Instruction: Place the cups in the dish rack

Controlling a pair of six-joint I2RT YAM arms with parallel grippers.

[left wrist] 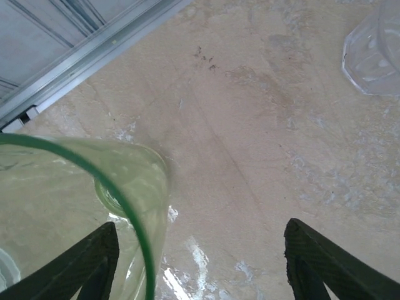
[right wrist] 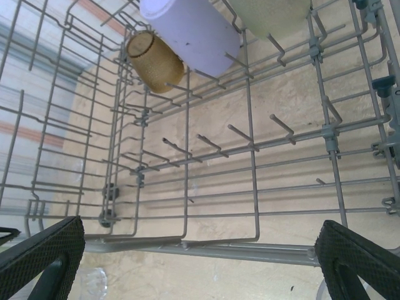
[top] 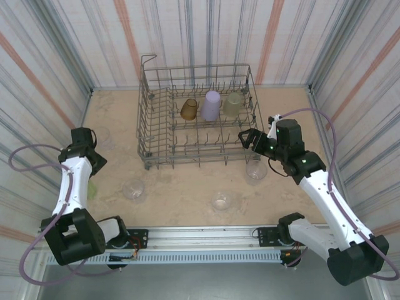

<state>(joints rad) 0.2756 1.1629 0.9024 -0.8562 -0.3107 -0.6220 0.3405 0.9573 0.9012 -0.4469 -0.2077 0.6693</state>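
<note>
The grey wire dish rack (top: 156, 134) stands at the back middle of the table. In its rear row sit an amber-brown cup (top: 189, 109), a pale lavender cup (top: 210, 105) and a yellow-green cup (top: 232, 104). The right wrist view shows the rack (right wrist: 250, 187) with the amber cup (right wrist: 155, 61) and the lavender cup (right wrist: 194, 34). A second yellow-green cup (left wrist: 75, 194) stands upright at the near left. My left gripper (left wrist: 201, 228) is open around its side wall, the fingers (left wrist: 325, 262) still wide apart. My right gripper (right wrist: 201, 225) hangs open over the rack's front right edge, holding nothing.
Clear cups (top: 256, 170) stand on the table at left (top: 100, 134), front left (top: 134, 189), front middle (top: 221, 200) and under the right wrist. One clear cup (left wrist: 375, 53) lies ahead of the left gripper. The metal rail (top: 200, 236) runs along the near edge. Striped walls enclose the table.
</note>
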